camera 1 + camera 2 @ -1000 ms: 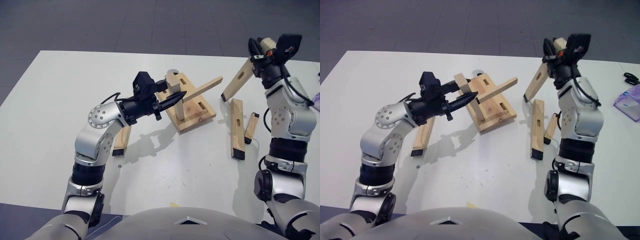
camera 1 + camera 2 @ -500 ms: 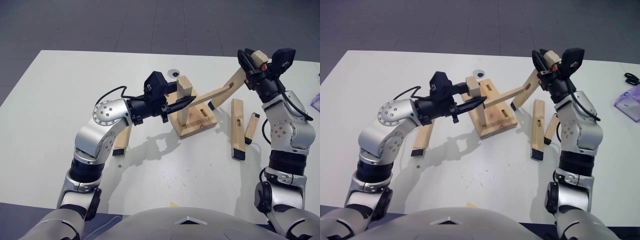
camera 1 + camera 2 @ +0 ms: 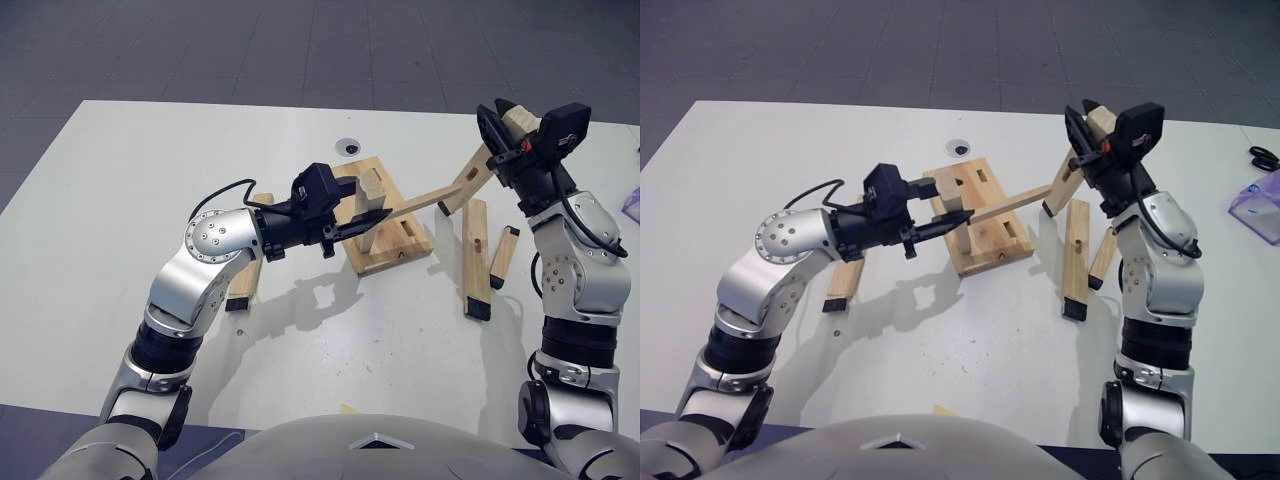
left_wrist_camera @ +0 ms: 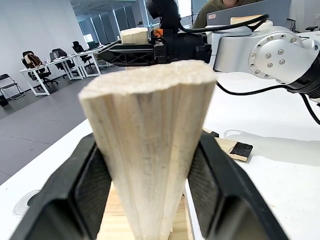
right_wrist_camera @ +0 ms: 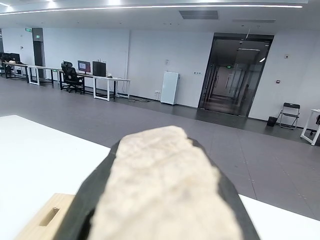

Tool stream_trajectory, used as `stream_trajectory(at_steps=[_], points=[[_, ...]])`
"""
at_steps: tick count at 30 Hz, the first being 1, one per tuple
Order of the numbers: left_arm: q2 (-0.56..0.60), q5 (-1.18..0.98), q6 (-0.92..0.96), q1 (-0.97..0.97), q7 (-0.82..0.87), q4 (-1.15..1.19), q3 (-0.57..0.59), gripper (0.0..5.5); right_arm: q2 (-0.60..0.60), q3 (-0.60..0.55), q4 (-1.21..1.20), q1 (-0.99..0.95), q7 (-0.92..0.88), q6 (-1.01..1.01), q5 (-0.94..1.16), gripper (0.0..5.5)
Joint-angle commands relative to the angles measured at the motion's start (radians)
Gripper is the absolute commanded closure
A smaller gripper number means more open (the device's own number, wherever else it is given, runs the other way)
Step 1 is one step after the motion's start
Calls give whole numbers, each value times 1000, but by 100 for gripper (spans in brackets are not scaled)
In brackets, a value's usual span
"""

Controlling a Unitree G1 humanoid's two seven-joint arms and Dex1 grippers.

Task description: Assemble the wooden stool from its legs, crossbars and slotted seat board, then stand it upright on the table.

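1. Now the robot is joining two legs with a crossbar point(image 3: 415, 203).
2. The left gripper point(image 3: 352, 226) pinches the upright leg point(image 3: 372, 198), which stands on the seat board point(image 3: 395, 243). Its fingers point(image 4: 92, 185) press on both sides of the wood.
3. The right gripper point(image 3: 507, 131), at 2 o'clock from the board, pinches the top of the tilted leg point(image 3: 465, 183). The wood sits tight between its fingers point(image 5: 95, 192).
4. The crossbar runs from the upright leg out toward 2 o'clock and meets the tilted leg. I cannot tell if its end is all the way in the hole.
5. Next, I think the right gripper must push the tilted leg onto the bar and stand it up on the board. The left one should hold its leg firm.
6. A spare leg point(image 3: 473, 255) lies on the table point(image 3: 120, 220) at 3 o'clock from the board. A short crossbar point(image 3: 503, 257) lies beside it. Another leg point(image 3: 247, 275) lies at 9 o'clock.
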Motion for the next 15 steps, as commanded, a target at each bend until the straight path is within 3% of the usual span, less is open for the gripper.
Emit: stream_trajectory(at_steps=[1,15], points=[[3,1,31,1,19,16,7,270,-2,-9,-25,42,5,-26,-4,442],[10,-16,43,4,31,-7,48,40,32,12,-182,126,-24,36,71,442]])
